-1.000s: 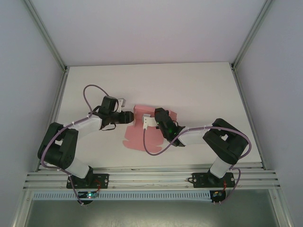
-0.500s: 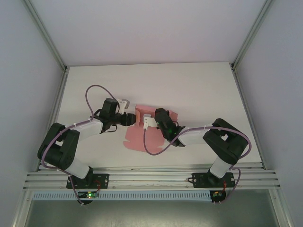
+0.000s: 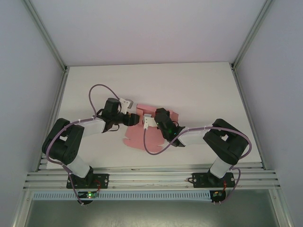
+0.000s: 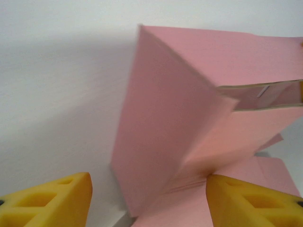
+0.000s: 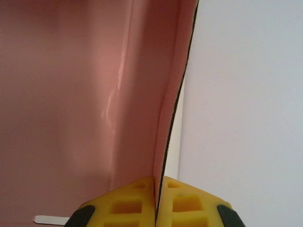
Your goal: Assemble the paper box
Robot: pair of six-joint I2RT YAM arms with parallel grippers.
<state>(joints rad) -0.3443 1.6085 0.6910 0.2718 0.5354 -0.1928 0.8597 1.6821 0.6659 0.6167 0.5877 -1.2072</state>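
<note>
Box [image 3: 142, 132]: pink card, partly folded, lying about the middle of the surface [image 3: 199, 90], far from all four edges.
Shape now: one wall standing up at the far side, one flap tilted up at the left, the other flaps flat and pointing to the near edge.
Right pincer [image 3: 147, 121]: squeezed tight on the thin edge of a standing wall, with the card pinched between both yellow pads [image 5: 132, 203].
Why held so: most likely to keep that wall up and stop the box [image 5: 85, 94] from sliding while the other side gets folded.
Left pincer [image 3: 134, 118]: spread wide, holding nothing. Yellow pads [image 4: 47, 198] on either side of a tilted flap of the box [image 4: 165, 127], not touching it as far as can be seen.
Why there: looks ready to catch that flap or push it up against the rest.
Next move, a guess: a soft squeeze or nudge on the flap. Thin card, so easy to bend or crush.
How far along: only part way, not yet a closed box.
</note>
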